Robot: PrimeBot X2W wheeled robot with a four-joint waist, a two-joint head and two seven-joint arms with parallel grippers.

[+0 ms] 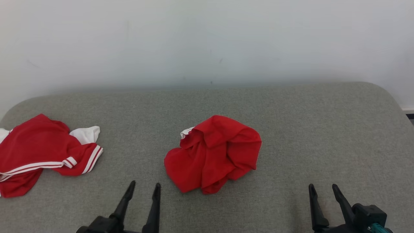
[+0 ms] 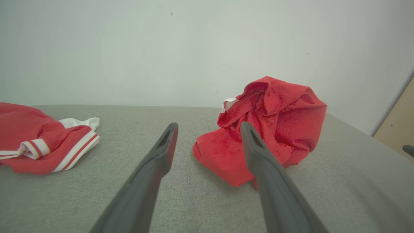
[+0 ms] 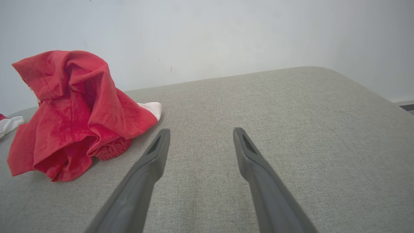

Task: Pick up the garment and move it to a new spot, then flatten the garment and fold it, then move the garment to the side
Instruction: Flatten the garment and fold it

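Observation:
A crumpled red garment (image 1: 213,153) lies in a heap at the middle of the grey fabric surface (image 1: 307,129), a bit of white showing at its top. It also appears in the left wrist view (image 2: 284,123) and the right wrist view (image 3: 71,113). A second red garment (image 1: 42,152) with a white sleeve and red-white striped trim lies spread at the far left (image 2: 32,136). My left gripper (image 1: 145,184) is open just left of and nearer than the heap, empty (image 2: 209,126). Well to the heap's right, my right gripper (image 1: 322,186) is open and empty (image 3: 201,130).
A pale wall (image 1: 207,42) rises directly behind the surface. The surface has rounded far corners, and its right edge (image 1: 399,110) drops off. Bare fabric stretches between the heap and the right edge. A beige board (image 2: 394,126) stands off to the right.

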